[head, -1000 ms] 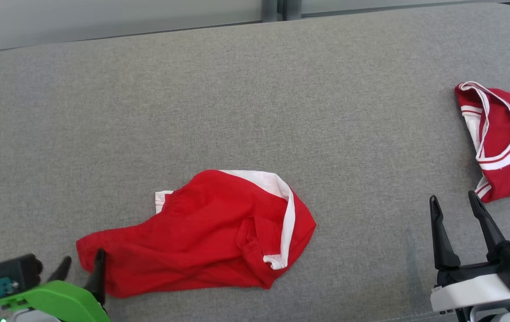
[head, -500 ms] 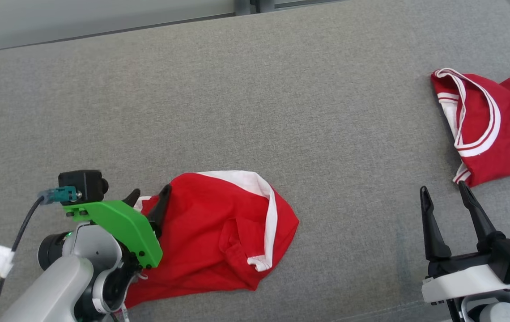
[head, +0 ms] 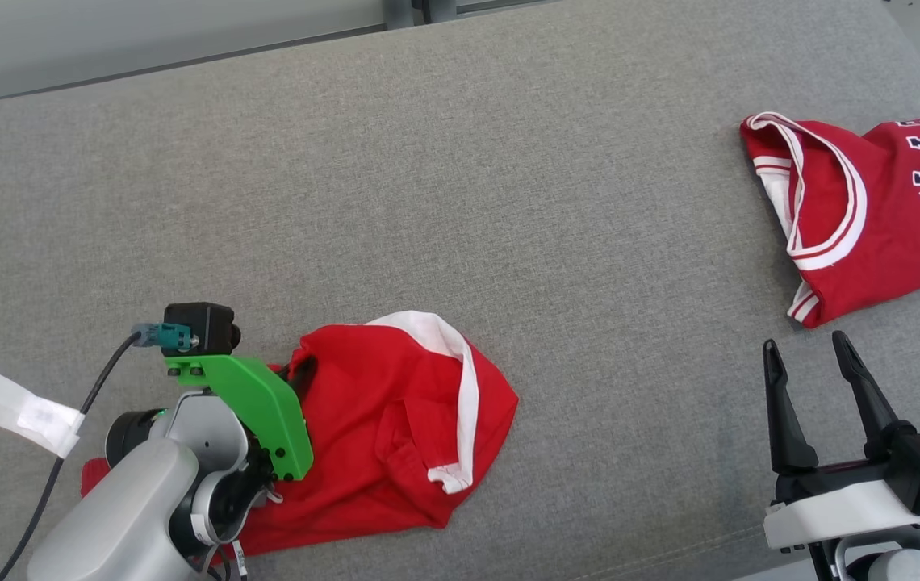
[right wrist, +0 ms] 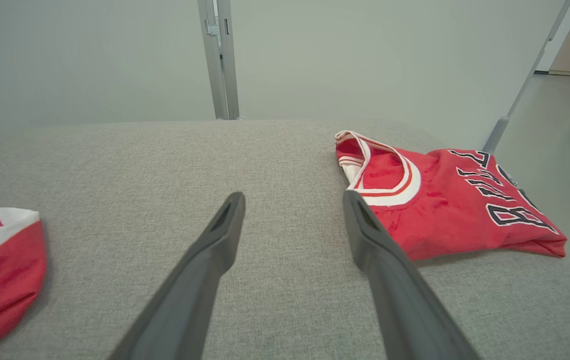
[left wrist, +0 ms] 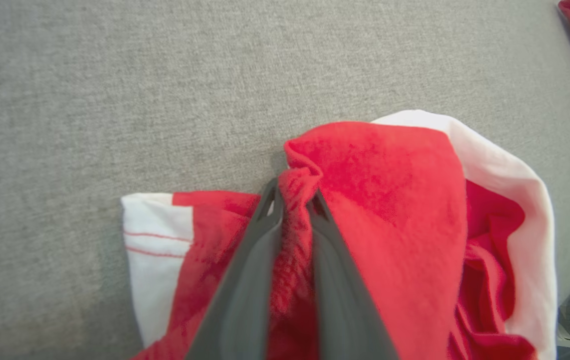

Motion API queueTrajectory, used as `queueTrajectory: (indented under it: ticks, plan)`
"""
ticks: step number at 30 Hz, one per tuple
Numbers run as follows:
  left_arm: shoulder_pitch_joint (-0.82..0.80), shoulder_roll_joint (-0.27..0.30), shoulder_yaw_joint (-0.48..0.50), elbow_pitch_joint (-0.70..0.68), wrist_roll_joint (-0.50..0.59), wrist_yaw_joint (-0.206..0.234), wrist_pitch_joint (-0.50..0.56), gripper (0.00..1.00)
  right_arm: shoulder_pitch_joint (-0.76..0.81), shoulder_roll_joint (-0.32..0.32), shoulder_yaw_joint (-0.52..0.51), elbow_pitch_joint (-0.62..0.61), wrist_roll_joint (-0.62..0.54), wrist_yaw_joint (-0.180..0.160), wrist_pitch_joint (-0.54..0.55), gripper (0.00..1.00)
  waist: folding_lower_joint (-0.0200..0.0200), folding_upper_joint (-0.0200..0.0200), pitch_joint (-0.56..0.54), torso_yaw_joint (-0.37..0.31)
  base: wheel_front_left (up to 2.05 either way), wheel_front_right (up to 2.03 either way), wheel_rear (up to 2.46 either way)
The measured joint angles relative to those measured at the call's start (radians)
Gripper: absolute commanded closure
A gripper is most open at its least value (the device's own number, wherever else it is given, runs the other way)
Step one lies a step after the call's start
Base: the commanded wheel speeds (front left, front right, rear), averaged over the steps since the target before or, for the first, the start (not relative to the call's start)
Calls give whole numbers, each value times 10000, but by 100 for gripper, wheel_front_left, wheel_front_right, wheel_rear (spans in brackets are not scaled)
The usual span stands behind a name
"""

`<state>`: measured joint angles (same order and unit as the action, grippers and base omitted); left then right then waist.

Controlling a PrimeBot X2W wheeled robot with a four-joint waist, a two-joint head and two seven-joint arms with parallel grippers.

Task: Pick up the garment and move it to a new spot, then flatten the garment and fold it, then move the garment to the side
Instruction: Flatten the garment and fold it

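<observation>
- While our left gripper (left wrist: 292, 192) is clamped on a raised ridge of the garment (head: 395, 436), we judge we're only at step one: the grab is made, but most of the cloth lies on the pad (head: 508, 177).
- Garment sits crumpled at the pad's near left. One white-trimmed hem curls over its far side, and another lies flat beside the fingers in the left wrist view.
- Left to do: carry it to a new spot, flatten, fold, move aside. We see none of that started.
- Right gripper (head: 804, 345) hangs wide and empty at the near right, well apart from the garment. We'll likely want it for flattening.
- Jersey (head: 871, 210) takes up the pad's far right end, near the right gripper's tips but not touching.
- The bare middle looks like the open drop zone. We'd keep off the jersey side.
- Cable (head: 64, 436) with a tape tag (head: 12, 403) trails off the left wrist, a possible snag on a long carry.
</observation>
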<state>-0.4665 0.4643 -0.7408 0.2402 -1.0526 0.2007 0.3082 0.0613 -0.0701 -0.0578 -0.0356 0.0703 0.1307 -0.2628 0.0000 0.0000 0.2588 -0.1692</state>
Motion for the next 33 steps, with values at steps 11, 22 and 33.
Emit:
queueTrajectory:
  ticks: [11, 22, 33]
  plan:
    - [-2541, 556, 460, -1306, 1369, 244, -295, 100, 56, 38, 58, 105, 13, 0, 0, 0, 0, 0, -320, 279, 0, 0, 0]
    - [-4281, 1682, 1087, -4148, 2046, 1051, 589, 100, -102, 130, 295, 201, 163, 0, 0, 0, 0, 0, -445, 116, 0, 0, 0]
    - [2788, 1555, -192, -5421, 1684, 2391, -2079, 100, 18, 186, 130, 305, 247, 0, 0, 0, 0, 0, -361, 409, 0, 0, 0]
